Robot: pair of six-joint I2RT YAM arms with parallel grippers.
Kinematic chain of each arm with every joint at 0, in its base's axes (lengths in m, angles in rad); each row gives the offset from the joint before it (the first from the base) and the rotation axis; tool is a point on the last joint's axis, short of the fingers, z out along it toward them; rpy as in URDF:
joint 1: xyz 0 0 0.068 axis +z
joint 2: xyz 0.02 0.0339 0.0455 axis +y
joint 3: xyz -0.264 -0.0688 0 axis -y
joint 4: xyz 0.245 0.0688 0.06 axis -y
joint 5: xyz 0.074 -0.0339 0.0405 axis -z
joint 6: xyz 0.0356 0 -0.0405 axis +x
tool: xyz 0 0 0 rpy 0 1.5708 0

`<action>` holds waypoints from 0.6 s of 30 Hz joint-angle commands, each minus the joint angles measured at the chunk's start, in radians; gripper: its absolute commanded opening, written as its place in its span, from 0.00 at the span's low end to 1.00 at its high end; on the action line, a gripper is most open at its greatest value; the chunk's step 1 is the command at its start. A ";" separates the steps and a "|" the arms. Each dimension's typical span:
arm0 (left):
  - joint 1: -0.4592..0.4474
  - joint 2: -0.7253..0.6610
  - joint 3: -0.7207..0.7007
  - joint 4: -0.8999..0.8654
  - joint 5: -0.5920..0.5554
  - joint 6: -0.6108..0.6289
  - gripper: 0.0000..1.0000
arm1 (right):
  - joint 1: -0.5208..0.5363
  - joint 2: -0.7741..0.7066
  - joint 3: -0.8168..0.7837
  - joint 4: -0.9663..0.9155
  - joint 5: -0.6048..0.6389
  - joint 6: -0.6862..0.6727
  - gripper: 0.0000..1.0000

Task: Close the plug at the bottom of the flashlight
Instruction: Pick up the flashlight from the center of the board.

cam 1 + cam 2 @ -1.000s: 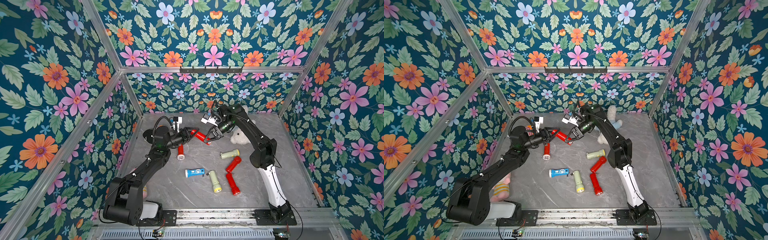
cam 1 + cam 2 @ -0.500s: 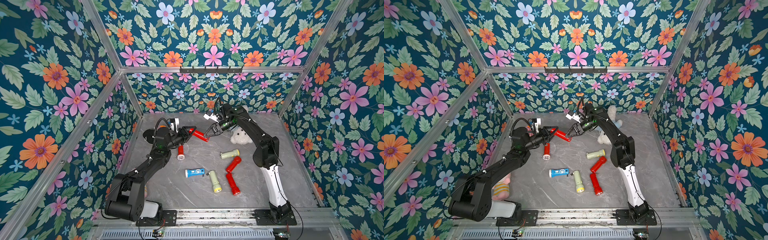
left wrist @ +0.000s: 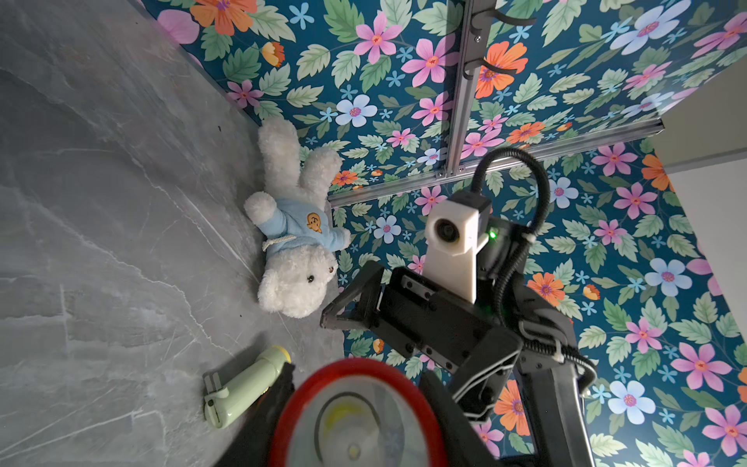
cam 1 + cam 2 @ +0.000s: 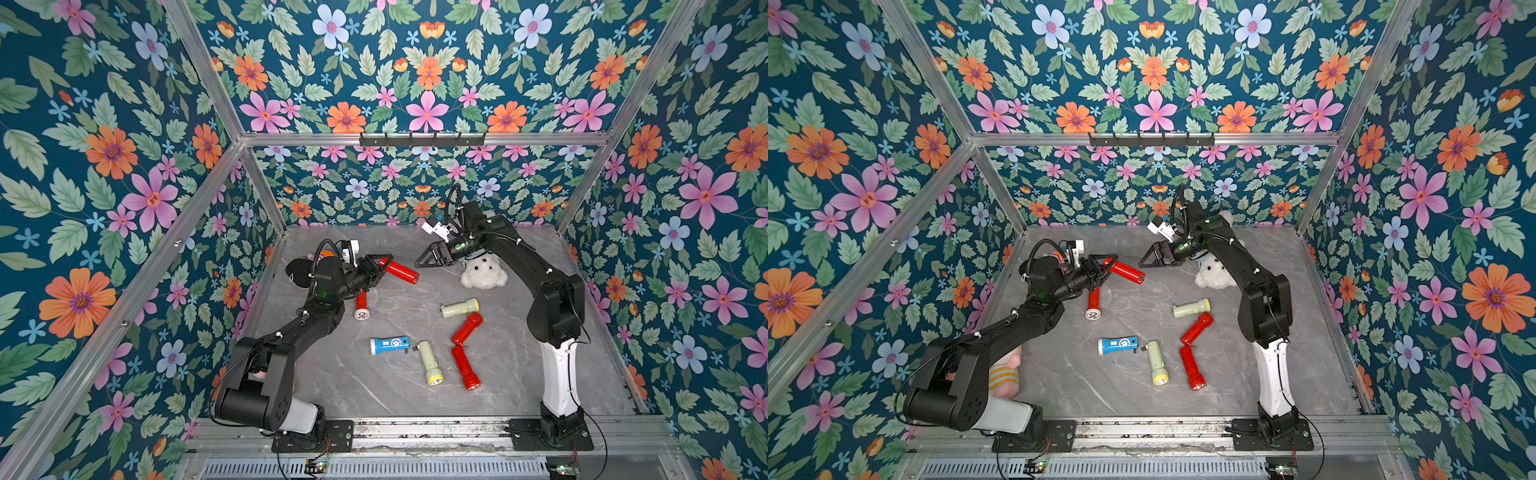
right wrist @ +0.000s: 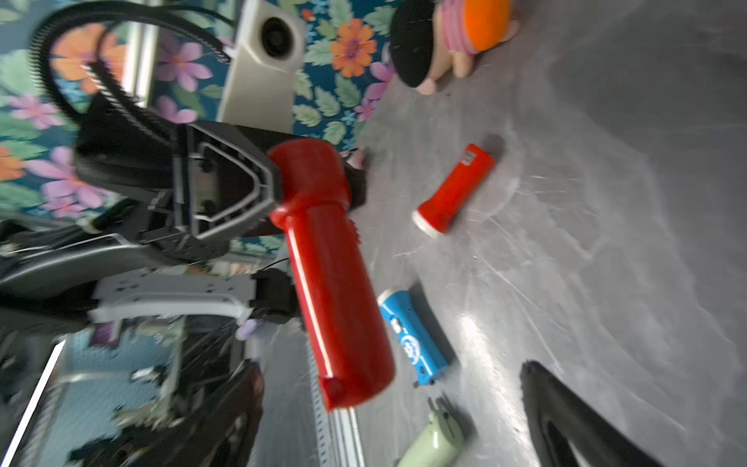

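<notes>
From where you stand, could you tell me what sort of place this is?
Probably a robot test enclosure: floral-printed wall panels in an aluminium frame, with the left arm and right arm bolted to a front rail.

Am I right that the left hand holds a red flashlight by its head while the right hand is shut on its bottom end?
Not quite. The left hand does hold the red flashlight by its head, but the right hand is open and not gripping the bottom end; both top views show it just off that end.

Teddy behind loose flashlights on table
</notes>
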 commanded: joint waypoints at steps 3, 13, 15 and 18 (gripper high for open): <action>0.002 0.072 0.014 0.242 -0.029 -0.179 0.11 | 0.008 -0.345 -0.524 0.739 0.547 0.300 0.99; -0.001 0.119 0.003 0.345 -0.031 -0.250 0.13 | -0.047 -0.171 -0.432 0.643 0.287 0.435 0.99; 0.000 0.111 -0.001 0.331 -0.035 -0.244 0.14 | -0.054 -0.204 -0.551 0.864 0.291 0.554 0.99; -0.001 0.110 0.004 0.331 -0.032 -0.251 0.14 | -0.008 -0.300 -0.630 0.881 0.525 0.460 0.99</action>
